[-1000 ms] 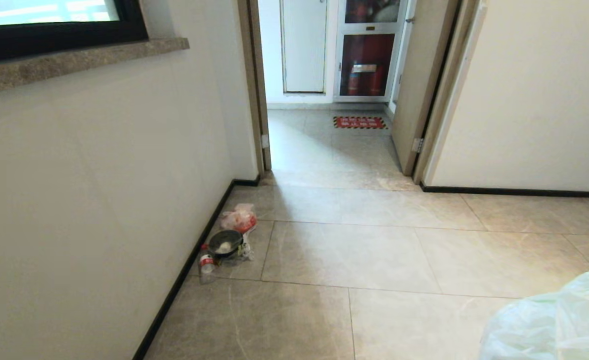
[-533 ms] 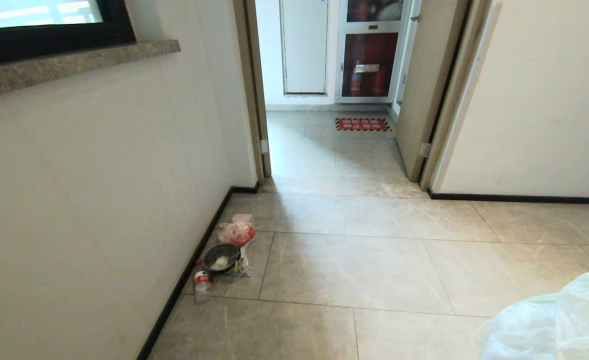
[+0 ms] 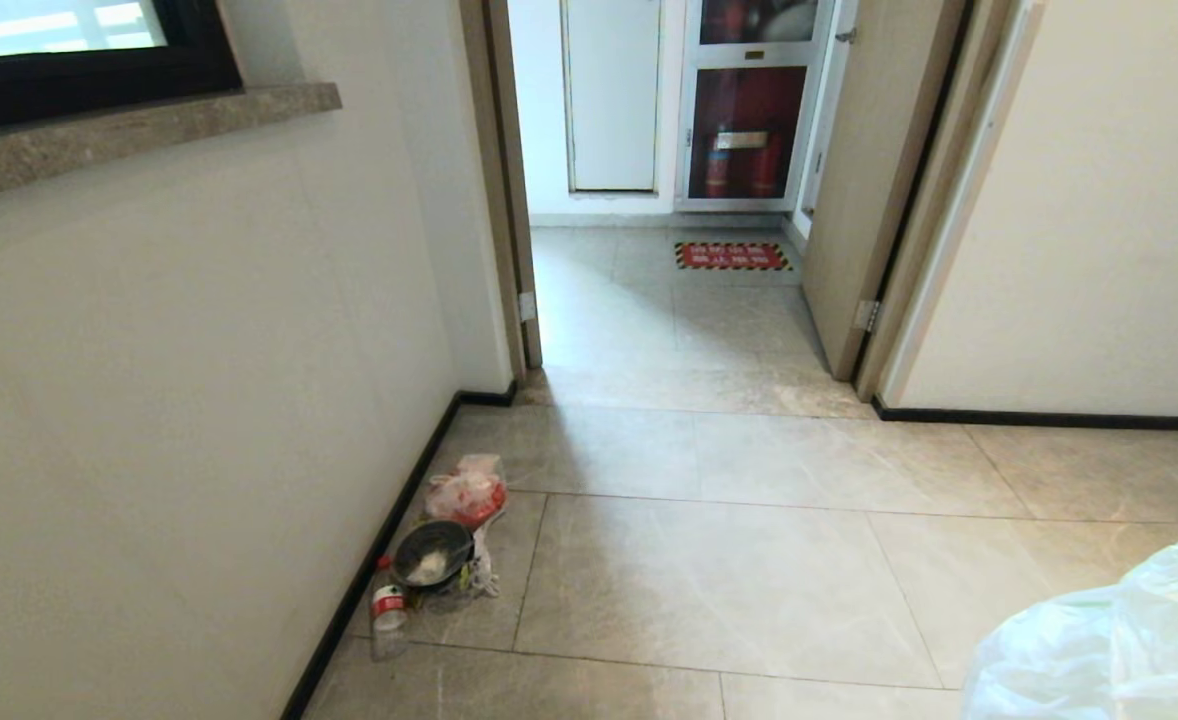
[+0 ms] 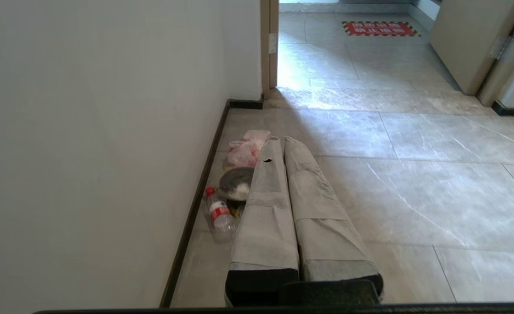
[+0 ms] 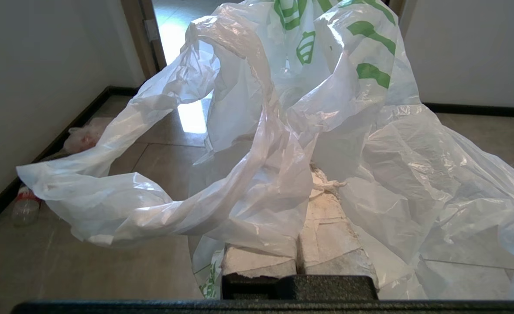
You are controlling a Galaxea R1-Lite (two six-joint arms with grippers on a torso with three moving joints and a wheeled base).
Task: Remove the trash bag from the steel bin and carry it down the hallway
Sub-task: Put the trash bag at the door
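Note:
The trash bag (image 3: 1114, 645), thin white plastic with green print, hangs at the lower right of the head view, off the hallway floor (image 3: 729, 570). In the right wrist view the trash bag (image 5: 283, 131) billows over my right gripper (image 5: 308, 183), which is shut on its plastic; the fingertips are covered by it. My left gripper (image 4: 282, 141) is shut with nothing in it, held low above the floor next to the left wall. The steel bin is out of view.
Litter lies by the left wall's black baseboard: a clear bag with red contents (image 3: 466, 490), a black bowl (image 3: 432, 553), a plastic bottle (image 3: 387, 612). Ahead is an open doorway (image 3: 669, 320) with a door (image 3: 849, 180) swung open, and beyond it a red mat (image 3: 732, 256). A stone window sill (image 3: 139, 125) juts out at upper left.
The whole head view has shifted: the litter and doorway sit lower and nearer, so the camera has moved forward. The bag stays in the same corner; both arms are moving forward with me, level.

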